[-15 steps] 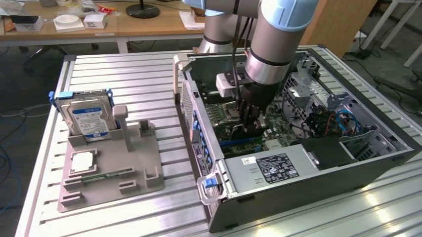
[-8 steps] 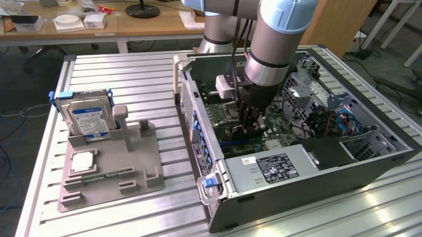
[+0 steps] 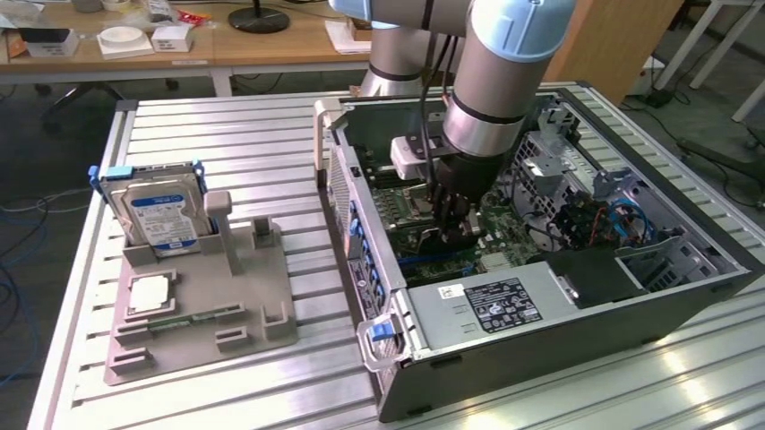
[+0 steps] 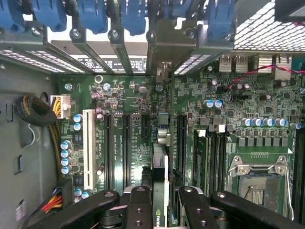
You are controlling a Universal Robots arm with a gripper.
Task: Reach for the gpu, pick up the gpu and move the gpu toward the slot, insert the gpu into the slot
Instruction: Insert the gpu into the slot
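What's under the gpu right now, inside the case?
The hand grips the gpu edge-on above the green motherboard, among its long dark slots. The card and fingers cover the board directly beneath, so seating cannot be seen.

Arm (image 3: 496, 81) angled steeply downward, tool (image 3: 454, 235) pointing down, fingers (image 4: 138, 210) closed on a thin card

- The counter (image 3: 239, 125) is showing ribbed, pale metal with a dull sheen.
- The computer case (image 3: 669, 296) is looking like dark matt sheet metal.
- The fingers (image 4: 198, 210) are appearing as matt black plastic.
- The motherboard (image 4: 133, 95) is gleaming green, lacquered.
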